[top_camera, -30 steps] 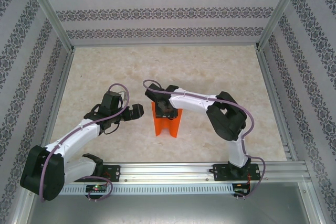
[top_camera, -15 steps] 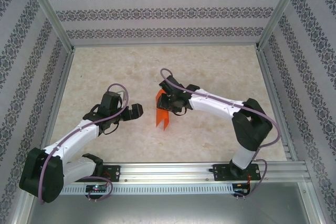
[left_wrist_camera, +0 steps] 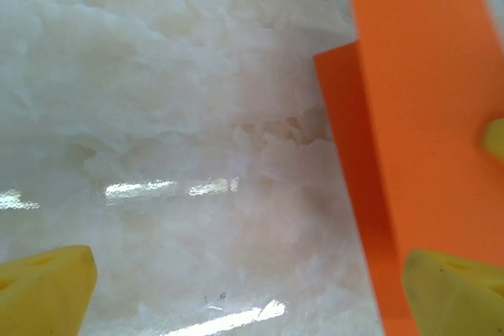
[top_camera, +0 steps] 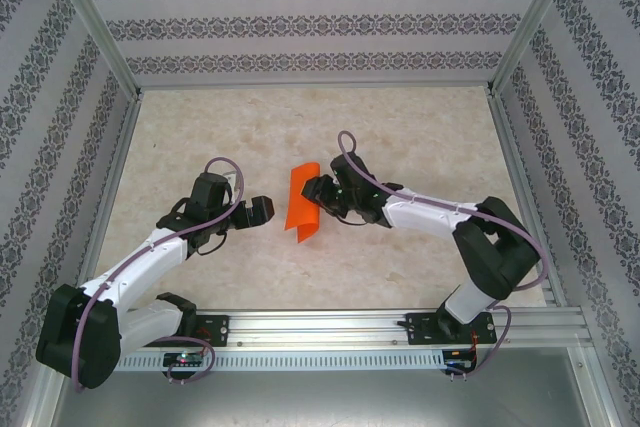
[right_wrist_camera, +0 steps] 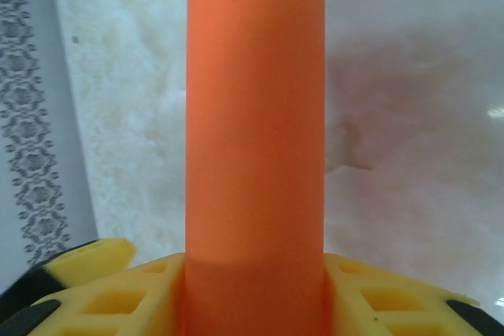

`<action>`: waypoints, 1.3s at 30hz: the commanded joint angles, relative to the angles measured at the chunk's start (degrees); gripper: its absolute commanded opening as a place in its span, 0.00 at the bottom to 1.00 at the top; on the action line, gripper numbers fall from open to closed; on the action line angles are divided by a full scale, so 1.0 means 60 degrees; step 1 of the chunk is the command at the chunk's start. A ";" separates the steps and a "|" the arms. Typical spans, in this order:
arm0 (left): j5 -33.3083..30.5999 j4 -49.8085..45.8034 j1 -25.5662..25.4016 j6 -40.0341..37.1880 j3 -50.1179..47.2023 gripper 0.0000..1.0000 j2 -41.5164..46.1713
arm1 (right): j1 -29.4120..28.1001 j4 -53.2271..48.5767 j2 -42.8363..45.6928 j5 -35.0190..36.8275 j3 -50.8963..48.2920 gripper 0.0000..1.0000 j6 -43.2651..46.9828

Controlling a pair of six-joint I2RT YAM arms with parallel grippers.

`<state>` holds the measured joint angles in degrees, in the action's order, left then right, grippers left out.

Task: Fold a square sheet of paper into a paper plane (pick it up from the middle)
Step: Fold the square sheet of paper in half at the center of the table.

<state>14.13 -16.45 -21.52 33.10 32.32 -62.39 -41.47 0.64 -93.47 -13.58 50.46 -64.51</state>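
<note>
The square sheet of paper [top_camera: 300, 203] is bright orange and bent over into a long curved band, held just above the table centre. My right gripper [top_camera: 322, 193] is shut on its right side. In the right wrist view the band [right_wrist_camera: 256, 108] runs straight up from between the yellow fingers [right_wrist_camera: 118, 293] of that gripper [right_wrist_camera: 256, 293]. My left gripper [top_camera: 262, 212] stands open just left of the paper, apart from it. Its view shows the paper [left_wrist_camera: 417, 108] at the right, behind the right fingertip [left_wrist_camera: 453, 293]. A paper plane is out of view.
The marble-patterned tabletop [top_camera: 220, 127] is bounded by patterned walls with metal posts [top_camera: 95, 22]. A metal rail [top_camera: 330, 325] with both arm bases runs along the near edge. The right arm's elbow [top_camera: 495, 247] stands out to the right.
The right arm has stretched out, carrying the paper up and back. The paper has gone from standing upright on the table to being held above it. The left arm has not moved.
</note>
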 commanded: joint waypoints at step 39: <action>0.1065 0.1078 -0.1667 0.0129 0.1485 1.00 -0.2105 | 0.0767 -0.3489 -0.0090 0.0174 -0.0130 0.68 0.2883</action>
<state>21.45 -12.91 -30.24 33.36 38.96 -73.95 -36.71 -20.58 -92.47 -11.25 48.97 -49.01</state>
